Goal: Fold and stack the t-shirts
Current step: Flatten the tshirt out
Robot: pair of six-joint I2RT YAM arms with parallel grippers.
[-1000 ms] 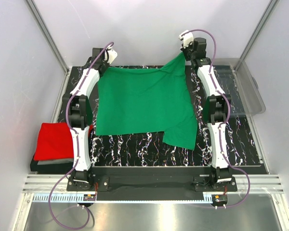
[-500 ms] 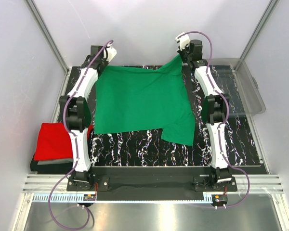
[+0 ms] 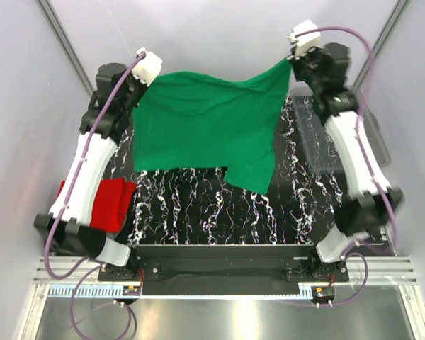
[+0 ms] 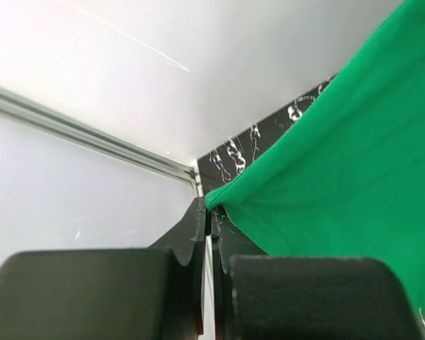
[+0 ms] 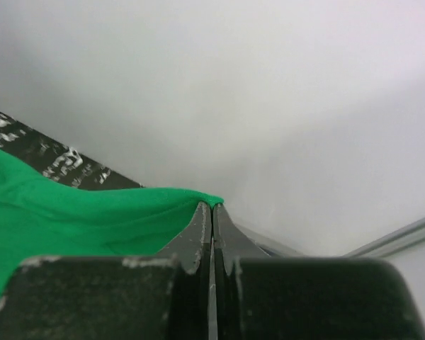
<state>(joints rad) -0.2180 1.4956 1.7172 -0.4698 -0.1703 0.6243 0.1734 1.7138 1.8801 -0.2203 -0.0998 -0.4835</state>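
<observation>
Green t-shirt hangs spread over the far half of our bench, long axis left to right, hem toward the left. We clench our left gripper and right gripper on its far corners. Red t-shirt lies at the left edge, clear bin at the right.

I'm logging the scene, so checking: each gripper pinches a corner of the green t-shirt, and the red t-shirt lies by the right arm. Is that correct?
Not quite. The red t-shirt lies by the left arm, not the right, as the top external view shows. The rest holds: the left gripper and the right gripper each pinch a corner of the green t-shirt.
</observation>
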